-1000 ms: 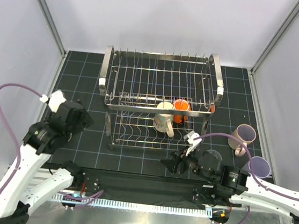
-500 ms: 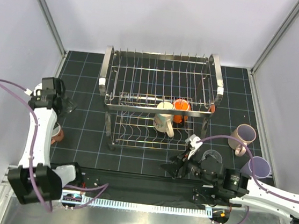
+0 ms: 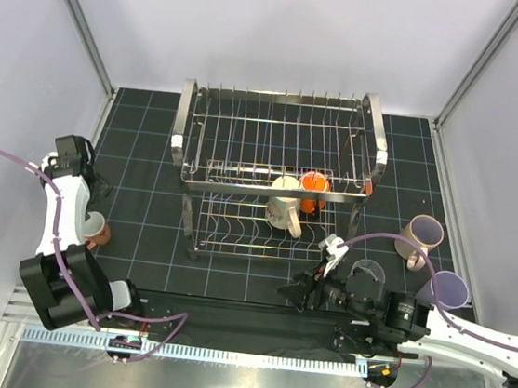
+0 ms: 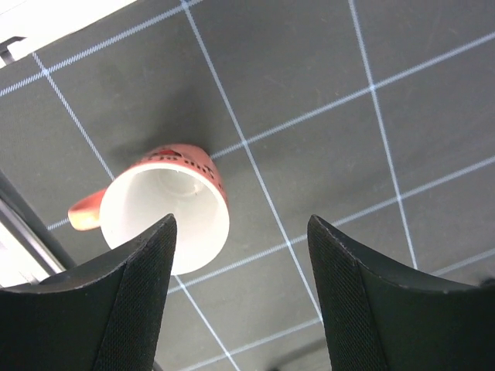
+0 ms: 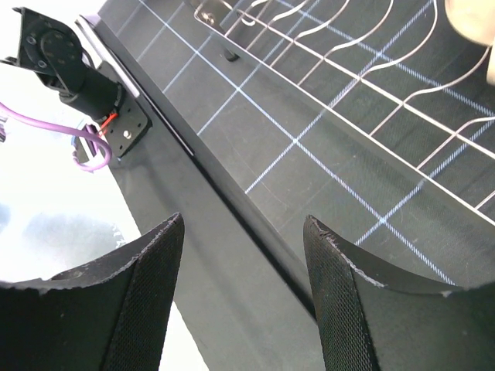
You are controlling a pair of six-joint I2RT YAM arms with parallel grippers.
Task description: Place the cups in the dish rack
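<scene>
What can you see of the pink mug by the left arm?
The pink mug is salmon-coloured outside with a dark print on its side. Inside it is glossy white, like glazed ceramic, and empty. One loop handle sticks out sideways. It appears to stand upright, mouth up, on the black gridded mat near its left edge. The left gripper hangs open above it; no contact shows.

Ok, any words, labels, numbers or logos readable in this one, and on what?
No text can be read.
salmon-pink mug: dark lettering on the outside near the rim, too blurred and skewed to read.
cream mug in the dish rack: too small from overhead to make out any print.
No other text shows.
</scene>
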